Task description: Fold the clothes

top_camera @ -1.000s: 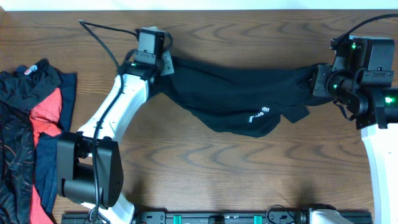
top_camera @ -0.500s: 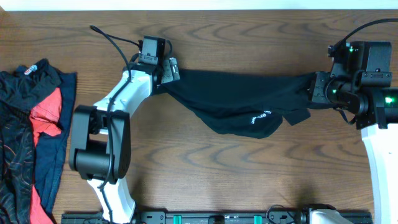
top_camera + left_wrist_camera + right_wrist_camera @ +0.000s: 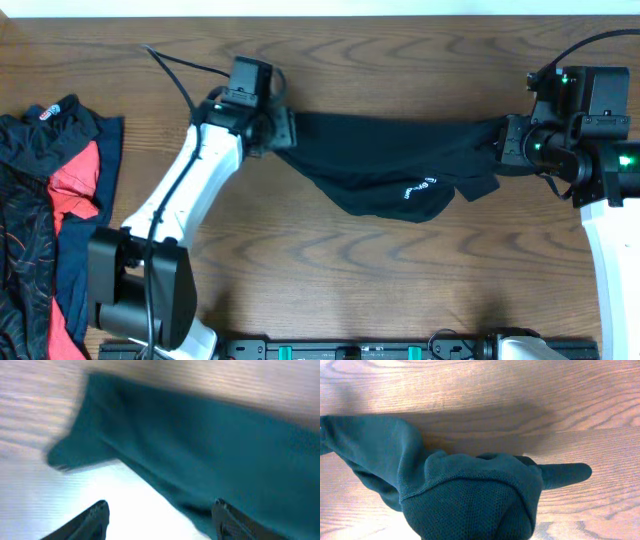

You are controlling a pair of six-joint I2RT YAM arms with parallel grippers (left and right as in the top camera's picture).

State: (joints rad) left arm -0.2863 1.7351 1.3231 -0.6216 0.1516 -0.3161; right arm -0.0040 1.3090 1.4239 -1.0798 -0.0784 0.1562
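A: Progress check. The black shirt (image 3: 390,165) lies strung out across the wooden surface (image 3: 400,270), sagging in the middle. No fold made yet, by the look of it.

B: Agreed. The right end effector (image 3: 503,140) is clamped on one bunched end. The left end effector (image 3: 160,517) stands with fingers apart, cloth just ahead and nothing between them.

A: Left to do: flatten, fold, then the pile (image 3: 50,200) at the left edge — black-patterned, red, navy, all crumpled.

B: Material — soft, matte, limp knit, with a fine mesh weave near the right grip. Small white logo print (image 3: 418,188) on the lower lobe.
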